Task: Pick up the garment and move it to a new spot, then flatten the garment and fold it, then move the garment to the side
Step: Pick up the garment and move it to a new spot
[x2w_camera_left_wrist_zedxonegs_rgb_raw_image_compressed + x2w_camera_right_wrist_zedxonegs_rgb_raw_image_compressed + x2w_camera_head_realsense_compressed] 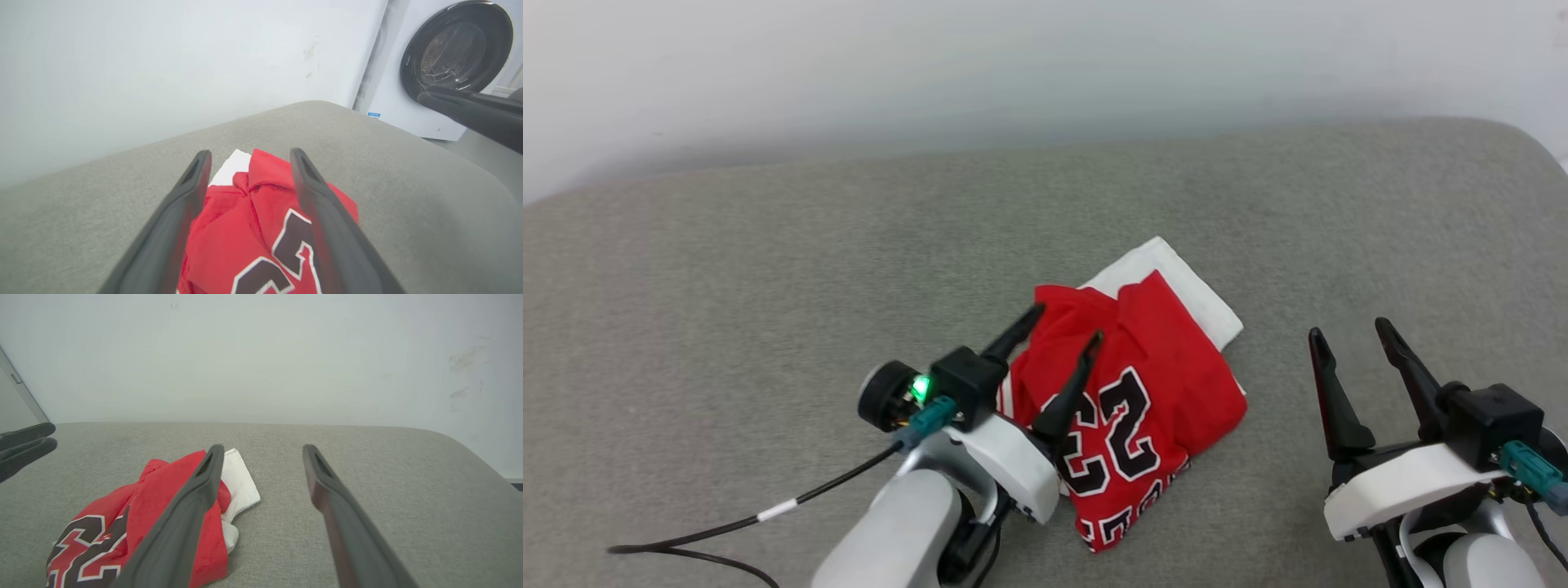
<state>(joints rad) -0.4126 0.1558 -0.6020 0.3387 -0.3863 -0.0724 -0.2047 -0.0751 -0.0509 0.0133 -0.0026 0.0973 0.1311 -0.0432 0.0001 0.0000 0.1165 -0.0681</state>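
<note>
1. The garment [1168, 384] lies in a rumpled, folded bundle on the grey bench [768, 310], nearer the bench's near edge than its far one, roughly midway across.
2. Hard to read here: the left gripper [1067, 322] covers the garment's left part in the head view. I can't tell whether its fingertips touch the cloth or float just above it.
3. Those left jaws are spread apart, gripping nothing. In the left wrist view, red cloth [241, 228] shows in the gap between the dark fingers [179, 220].
4. The black, white-outlined "23" faces up. The lettering nearer the bench's near edge is cut off at the fold and can't be read.
5. A smooth white panel pokes out from under the red on the far side.
6. The right gripper [1348, 328] sits well apart from the garment, toward the bench's right edge, jaws released and empty over bare fabric. In its own wrist view [263, 448] one finger crosses the red cloth [118, 514].
7. The bench top has a felt-like woven texture and a rounded far right corner.
8. Behind it is a plain pale wall [1013, 73] with faint scuffs. A white washing machine [408, 94] with a dark round door stands past the corner.
</note>
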